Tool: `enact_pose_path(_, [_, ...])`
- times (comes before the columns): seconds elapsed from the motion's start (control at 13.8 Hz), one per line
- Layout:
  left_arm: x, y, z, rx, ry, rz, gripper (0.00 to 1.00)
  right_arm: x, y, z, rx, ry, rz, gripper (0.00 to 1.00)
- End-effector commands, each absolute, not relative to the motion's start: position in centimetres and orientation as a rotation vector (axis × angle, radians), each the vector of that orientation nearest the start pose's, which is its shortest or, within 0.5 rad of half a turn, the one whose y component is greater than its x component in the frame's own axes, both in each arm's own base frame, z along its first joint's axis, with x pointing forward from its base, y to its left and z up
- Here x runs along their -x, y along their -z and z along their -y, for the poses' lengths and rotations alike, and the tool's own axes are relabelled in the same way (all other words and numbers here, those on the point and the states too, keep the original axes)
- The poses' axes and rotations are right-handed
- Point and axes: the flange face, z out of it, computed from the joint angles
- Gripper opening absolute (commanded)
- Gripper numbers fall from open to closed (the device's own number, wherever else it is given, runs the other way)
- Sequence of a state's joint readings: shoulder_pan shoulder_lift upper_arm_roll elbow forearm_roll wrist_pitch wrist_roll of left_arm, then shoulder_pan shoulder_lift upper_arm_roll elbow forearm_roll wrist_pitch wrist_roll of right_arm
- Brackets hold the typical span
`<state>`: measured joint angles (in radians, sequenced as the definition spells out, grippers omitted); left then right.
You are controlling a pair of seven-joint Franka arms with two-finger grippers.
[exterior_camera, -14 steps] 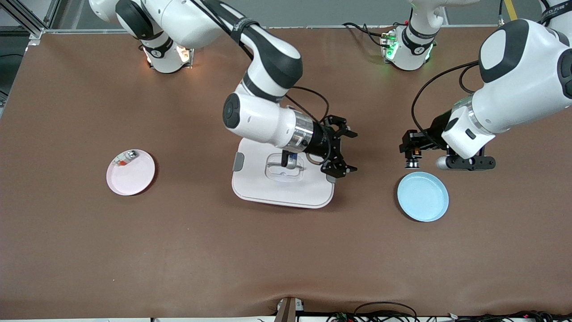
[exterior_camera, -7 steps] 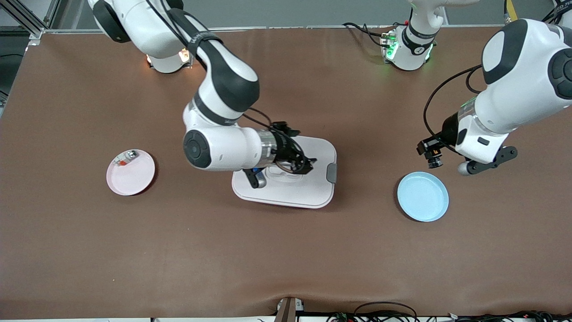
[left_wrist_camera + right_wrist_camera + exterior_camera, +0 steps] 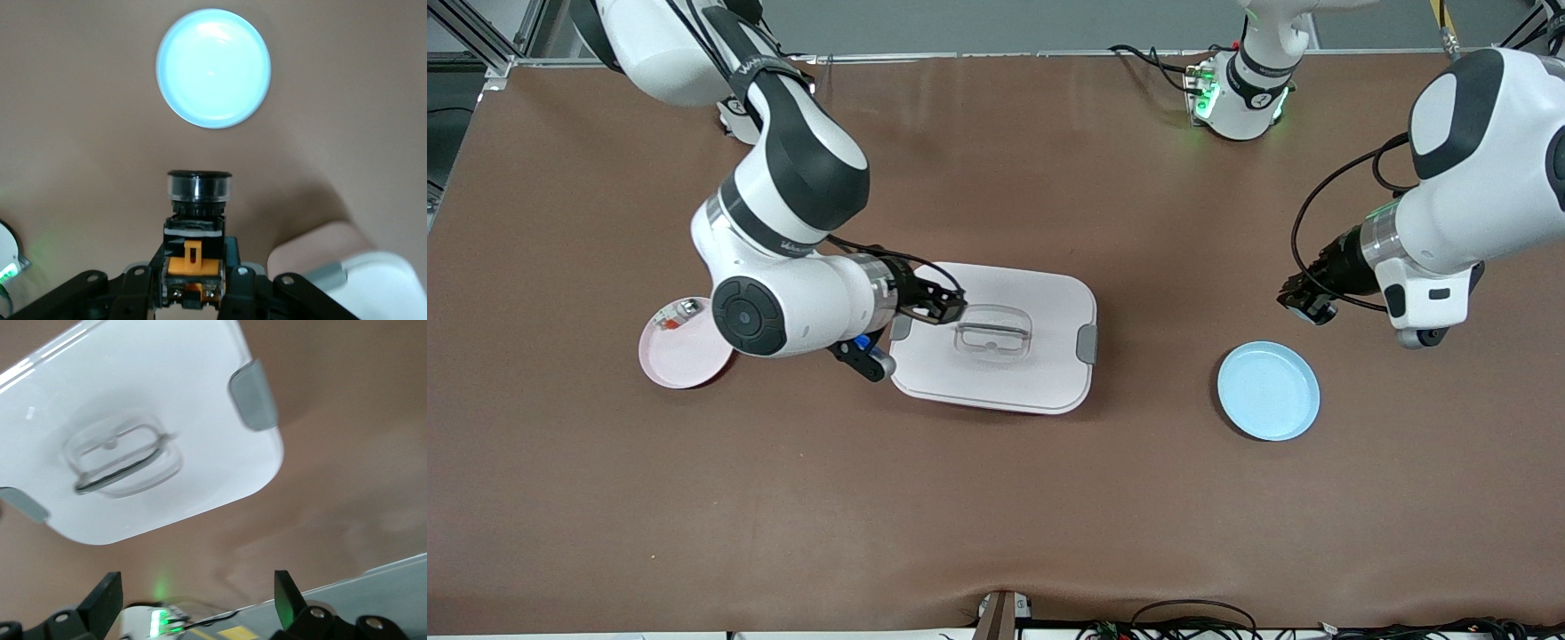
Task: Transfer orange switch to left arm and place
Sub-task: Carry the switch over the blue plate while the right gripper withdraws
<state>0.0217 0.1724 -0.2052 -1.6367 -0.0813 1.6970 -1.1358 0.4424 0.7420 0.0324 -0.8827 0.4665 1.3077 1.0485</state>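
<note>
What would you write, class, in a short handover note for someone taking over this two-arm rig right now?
Left tool: shut on the orange switch, above bare table beside the blue plate.
Right tool: open and empty, over the box edge toward the right arm's end.
Pink plate: holds a small silver-and-red item.
Done: the switch is with the left arm, past the box.
Left: probably setting it on the blue plate, which is empty.
</note>
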Motion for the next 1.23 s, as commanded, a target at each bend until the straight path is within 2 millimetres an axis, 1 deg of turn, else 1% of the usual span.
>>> enact_pose_path(0.0, [-59.4, -48.1, 9.8, 2.668, -0.167, 1.623, 0.0, -61.0, -46.6, -34.0, 2.904, -0.829, -0.566, 1.0])
enact_pose_path(0.22, [-60.4, -43.9, 9.6, 2.554, -0.103, 1.78, 0.0, -60.9, -47.8, -29.9, 3.014, -0.839, -0.339, 1.0])
enact_pose_path(0.36, [-61.4, -41.4, 9.4, 2.485, -0.078, 1.839, 0.0, -60.8, -48.9, -27.3, 3.061, -0.859, -0.206, 1.0])
enact_pose_path(0.43, [-61.9, -40.2, 9.2, 2.465, -0.061, 1.861, 0.0, -60.8, -49.5, -26.2, 3.073, -0.862, -0.15, 1.0])
enact_pose_path(0.51, [-62.5, -39.1, 8.4, 2.435, -0.042, 1.898, 0.0, -60.7, -50.0, -25.1, 3.083, -0.873, -0.106, 1.0])
enact_pose_path(0.65, [-63.2, -36.6, 8.1, 2.394, -0.009, 1.918, 0.0, -60.8, -50.9, -22.7, 3.073, -0.893, -0.013, 1.0])
enact_pose_path(0.8, [-63.9, -33.8, 8.0, 2.355, 0.015, 1.939, 0.0, -61.4, -51.0, -19.6, 3.044, -0.931, 0.043, 1.0])
enact_pose_path(0.87, [-64.1, -32.8, 8.1, 2.346, 0.021, 1.954, 0.0, -61.7, -51.0, -17.7, 3.024, -0.952, 0.066, 1.0])
enact_pose_path(0.94, [-64.3, -31.7, 8.1, 2.345, 0.026, 1.95, 0.0, -61.8, -51.5, -16.0, 3.019, -0.954, 0.093, 1.0])
enact_pose_path(1.01, [-64.5, -30.7, 8.1, 2.345, 0.03, 1.945, 0.0, -61.7, -52.5, -14.7, 3.035, -0.928, 0.132, 1.0])
enact_pose_path(1.16, [-64.9, -28.7, 8.2, 2.34, 0.036, 1.969, 0.0, -61.7, -53.1, -13.2, 3.065, -0.918, 0.254, 1.0])
